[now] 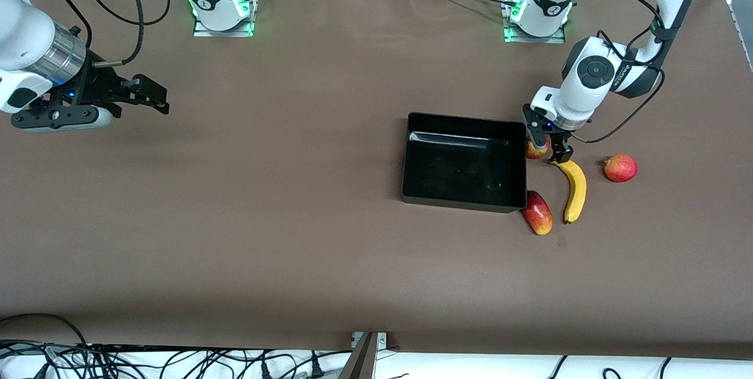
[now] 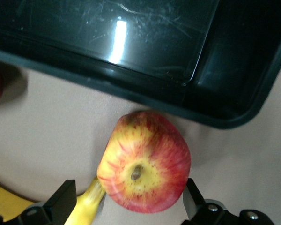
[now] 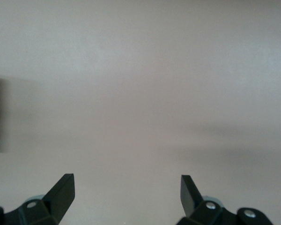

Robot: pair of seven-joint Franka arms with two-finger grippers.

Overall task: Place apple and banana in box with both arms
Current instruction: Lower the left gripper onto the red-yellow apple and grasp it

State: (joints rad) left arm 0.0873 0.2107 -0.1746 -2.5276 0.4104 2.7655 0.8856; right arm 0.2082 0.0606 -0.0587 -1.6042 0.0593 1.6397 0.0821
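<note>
— Front view: what do you have?
— Your box point(image 1: 465, 161) is empty. The apple point(image 1: 536, 148) and banana point(image 1: 574, 189) lie on the counter point(image 1: 294, 220) beside its wall at the left arm's end.
— Left wrist view?
— Your left end effector point(image 2: 129, 199) stands wide around the apple point(image 2: 145, 161), not gripping.
— Right wrist view?
— Your right end effector point(image 3: 126, 194) waits wide over bare counter. Both fruits remain.

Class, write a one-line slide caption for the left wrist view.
Open left gripper straddles the apple beside the black box, banana tip touching the apple.
</note>
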